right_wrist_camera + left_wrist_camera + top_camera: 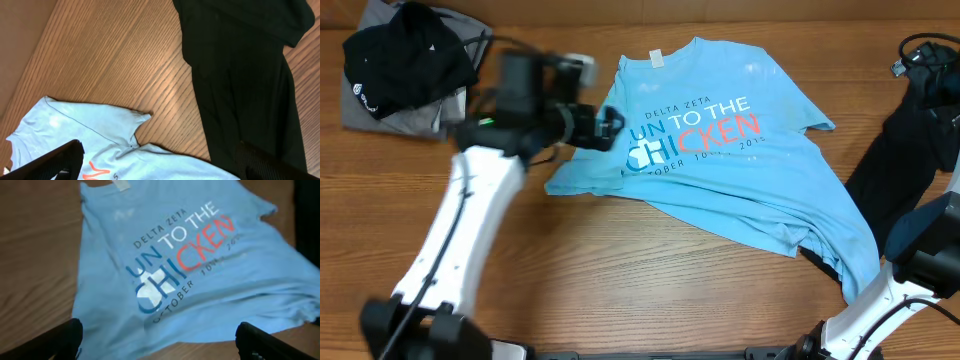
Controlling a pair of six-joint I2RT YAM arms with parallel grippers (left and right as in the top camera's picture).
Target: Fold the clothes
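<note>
The sky-blue T-shirt [740, 160] with white and red lettering lies spread, front up, in the middle of the table. It also shows in the left wrist view [200, 265] and the right wrist view [75, 130]. A long plain black garment [910, 140] lies at the right edge; the right wrist view shows it too [240, 75]. My left gripper [610, 125] hovers over the shirt's left sleeve, open and empty [160, 342]. My right gripper [160, 162] is open and empty, near the black garment; in the overhead view only its arm shows.
A pile of black and grey clothes [410, 65] sits at the back left corner. A black cable [920, 50] of my right arm shows at the back right. Bare wooden table [620, 270] shows in front of the shirt.
</note>
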